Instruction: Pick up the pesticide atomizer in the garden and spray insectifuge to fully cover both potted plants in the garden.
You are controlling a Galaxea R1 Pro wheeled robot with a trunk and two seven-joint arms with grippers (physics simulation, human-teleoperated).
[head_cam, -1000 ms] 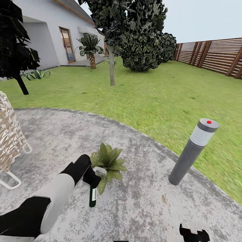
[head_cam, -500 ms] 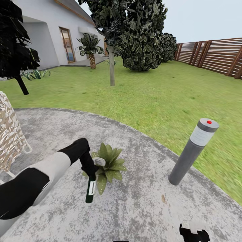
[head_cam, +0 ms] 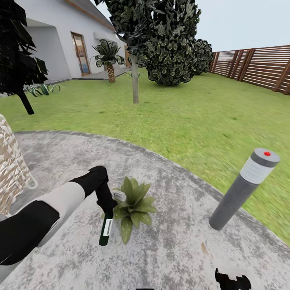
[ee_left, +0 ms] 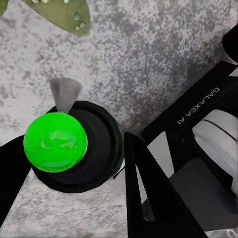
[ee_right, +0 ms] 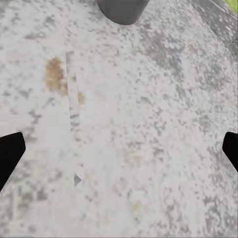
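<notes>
I stand on grey mottled paving (head_cam: pixel 169 249) ringed by green lawn (head_cam: pixel 193 117), with a slatted brown fence (head_cam: pixel 257 66) at the far right and a white house (head_cam: pixel 48 40) at the far left. My left pincer (head_cam: pixel 108 209) is clenched on the pesticide atomizer (head_cam: pixel 105 229), gripping it near the top so the dark-green bottle with its white label hangs below, slightly tilted, above the paving. In my left wrist view I look along the bottle, where a bright green round spot sits on its dark end (ee_left: pixel 69 146), with a leaf tip of the plant at the frame's edge. Just beside the bottle, on its right in the head view, sits a potted plant (head_cam: pixel 135 207), a low rosette of pointed green leaves; some leaves touch or overlap the bottle's top. My right pincer (ee_right: pixel 119 153) is released, its dark fingertips (ee_right: pixel 10 153) well apart over bare paving. Farther right a grey bollard lamp (head_cam: pixel 243 189) with a red dot stands tilted near the lawn's edge. A woven chair (head_cam: pixel 10 173) shows at the left edge.
</notes>
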